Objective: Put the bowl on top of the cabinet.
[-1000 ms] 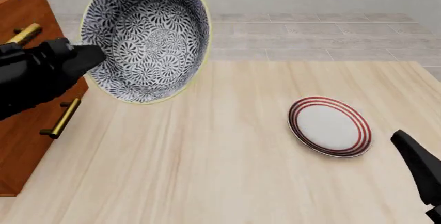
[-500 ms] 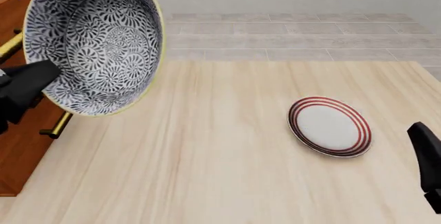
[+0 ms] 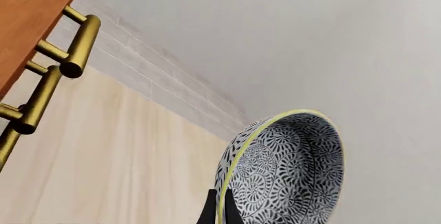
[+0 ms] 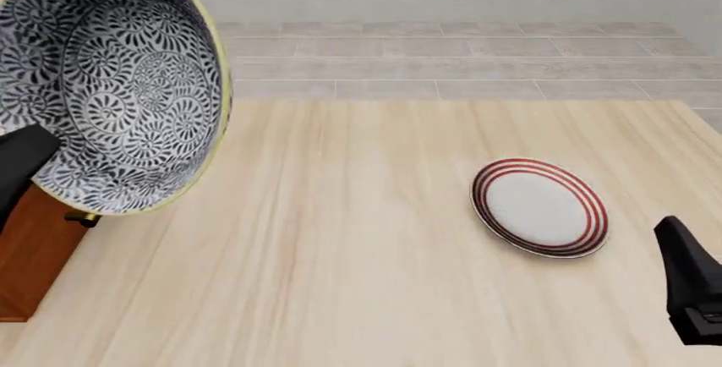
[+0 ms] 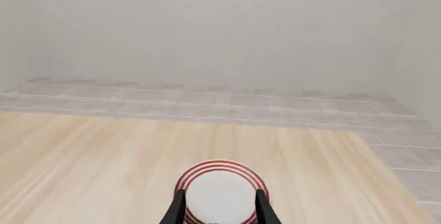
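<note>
The left gripper [image 3: 219, 214] is clamped on the bowl's [image 4: 107, 88] rim, holding it tilted in the air beside the cabinet [image 4: 34, 253]. The carry is in hand; next comes levelling and lowering. The right gripper [image 5: 219, 212] hangs apart, empty, before the plate [image 4: 539, 207].

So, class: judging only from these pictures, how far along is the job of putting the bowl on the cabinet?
Done: the bowl is off the table, lifted and tilted on its side, the left gripper clamping its rim. In hand: it hangs at the table's left edge, beside the cabinet. Left: level it, set it on the cabinet's top and let go. The right gripper is open, short of the plate.
</note>
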You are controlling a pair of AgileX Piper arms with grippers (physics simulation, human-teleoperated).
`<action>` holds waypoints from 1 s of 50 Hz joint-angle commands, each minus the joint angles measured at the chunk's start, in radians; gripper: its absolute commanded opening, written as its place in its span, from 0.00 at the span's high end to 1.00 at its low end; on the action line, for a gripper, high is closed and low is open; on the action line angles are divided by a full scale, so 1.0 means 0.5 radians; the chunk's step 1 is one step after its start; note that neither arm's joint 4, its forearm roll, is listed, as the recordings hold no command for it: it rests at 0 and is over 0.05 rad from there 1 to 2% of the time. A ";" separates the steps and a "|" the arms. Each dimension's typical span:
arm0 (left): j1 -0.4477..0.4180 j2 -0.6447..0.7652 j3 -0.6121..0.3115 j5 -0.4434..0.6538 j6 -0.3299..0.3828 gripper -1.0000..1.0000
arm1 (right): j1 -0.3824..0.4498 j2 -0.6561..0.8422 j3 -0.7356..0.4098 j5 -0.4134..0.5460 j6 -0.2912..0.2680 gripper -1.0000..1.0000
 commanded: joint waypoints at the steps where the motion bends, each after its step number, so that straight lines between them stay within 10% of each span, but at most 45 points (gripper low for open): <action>1: 0.034 -0.049 0.041 -0.028 0.003 1.00 | -0.028 0.000 0.011 0.016 0.069 0.00; 27: 0.036 -0.001 0.065 -0.060 0.021 1.00 | -0.028 0.000 0.018 0.010 0.072 0.00; 50: 0.239 0.481 -0.679 0.501 0.045 1.00 | 0.002 0.000 0.044 -0.016 0.069 0.00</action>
